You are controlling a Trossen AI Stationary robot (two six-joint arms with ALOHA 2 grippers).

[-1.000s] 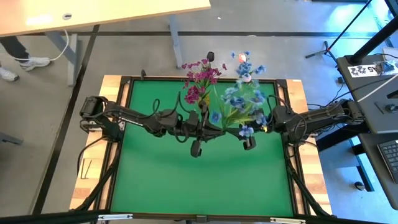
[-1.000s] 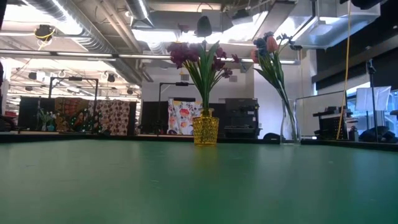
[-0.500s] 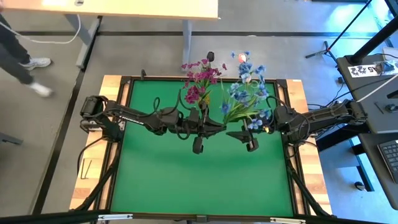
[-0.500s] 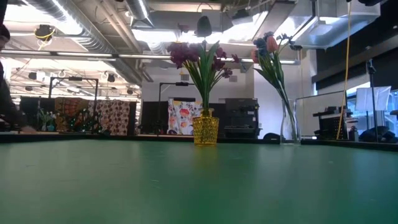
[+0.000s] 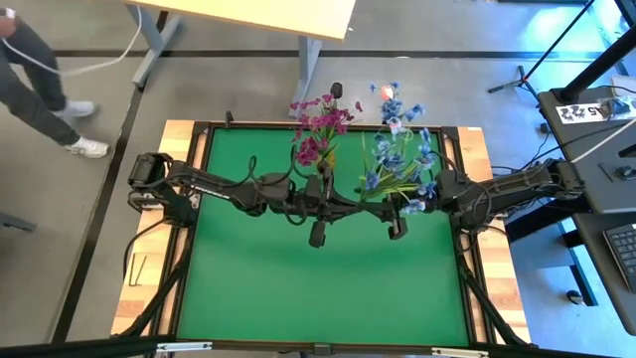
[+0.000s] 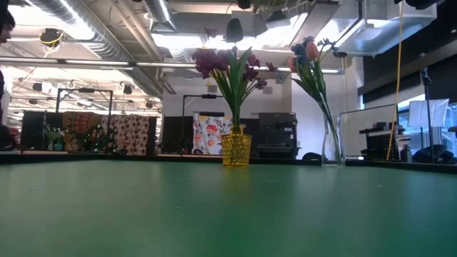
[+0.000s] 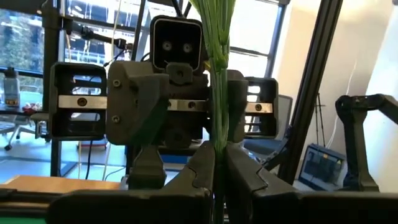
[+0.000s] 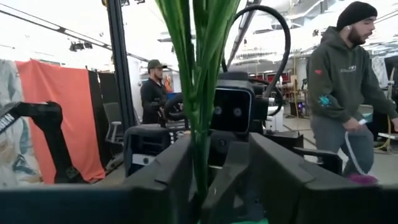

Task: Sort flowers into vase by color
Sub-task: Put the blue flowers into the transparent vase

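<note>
A blue small-bloom spray [image 5: 399, 159] with green stems is held above the middle of the green table. My left gripper [image 5: 350, 204] reaches in from the table's left and is shut on its stems. My right gripper [image 5: 375, 206] faces it from the right. It is open, with one finger on each side of the same stems [image 8: 199, 124]. Magenta sprays [image 6: 230, 68] stand in a yellow vase [image 6: 236, 150] at the far edge. A clear glass vase [image 6: 333, 146] to its right holds a pale pink tulip [image 6: 311, 50] and blue blooms. Neither gripper shows in the low view. My left gripper pinches the blue spray's green stems [image 7: 217, 146] low down, between its two fingers [image 7: 200, 168]. The fingers come in level from the table's left and lie across the stems. The spray is lifted clear of the table and stands up out of the hold, its blooms leaning toward the far right.
The two vases stand close together at the far edge, just beyond both grippers. The near half of the green mat [image 5: 318, 288] is bare. A person [image 5: 40, 85] walks on the floor beyond the table's far left corner, and others [image 8: 341, 81] stand in the room.
The blue spray has swung toward the table's right and far edge. It now leans more to the right, with its blooms still spread out over my right gripper. Both grippers have stayed close to where they were. A person has walked into view at the far left.
</note>
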